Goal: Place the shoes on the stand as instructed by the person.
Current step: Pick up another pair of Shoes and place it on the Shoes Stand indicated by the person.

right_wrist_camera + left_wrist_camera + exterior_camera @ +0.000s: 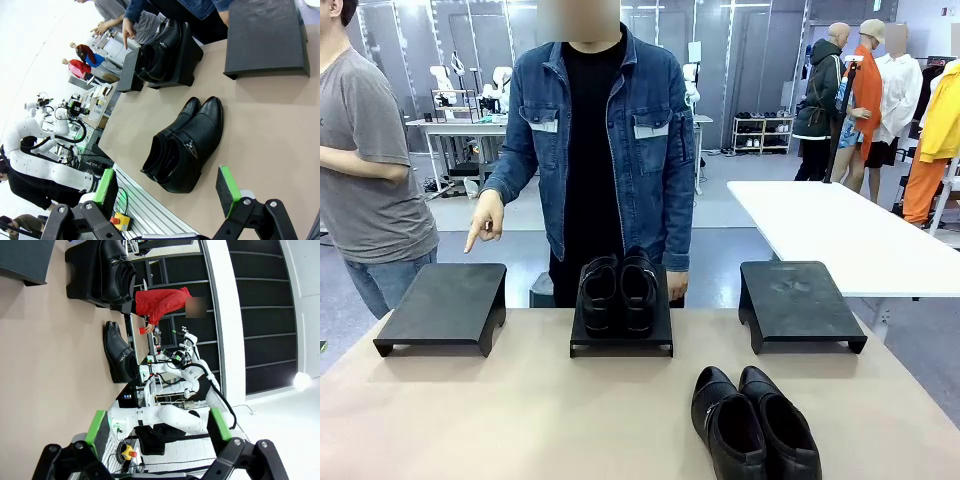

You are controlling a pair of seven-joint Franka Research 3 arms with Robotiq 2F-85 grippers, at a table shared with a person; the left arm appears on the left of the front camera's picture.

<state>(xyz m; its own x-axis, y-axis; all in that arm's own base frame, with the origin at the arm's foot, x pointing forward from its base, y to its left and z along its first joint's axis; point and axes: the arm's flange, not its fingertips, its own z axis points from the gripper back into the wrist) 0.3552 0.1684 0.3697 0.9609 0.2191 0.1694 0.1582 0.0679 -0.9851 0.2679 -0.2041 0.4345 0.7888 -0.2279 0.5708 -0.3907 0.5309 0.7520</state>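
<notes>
One pair of glossy black shoes [618,290] stands on the middle black stand [620,340]. A second pair of shoes [752,425], with a strap and buckle [190,144], lies on the tan table near its front right edge. The person in the denim jacket [610,140] stands behind the middle stand, and one hand [485,225] points a finger down at the bare left stand [445,300]. My right gripper [166,187] is open, hovering well back from the strapped pair [185,145]. My left gripper [157,425] is open and holds nothing, with the table pair [119,355] far ahead of it.
The right stand [798,300] is bare. A person in a grey T-shirt [370,150] stands at the far left. A white table [840,225] runs behind on the right. Tan tabletop [520,410] lies free in front of the left and middle stands.
</notes>
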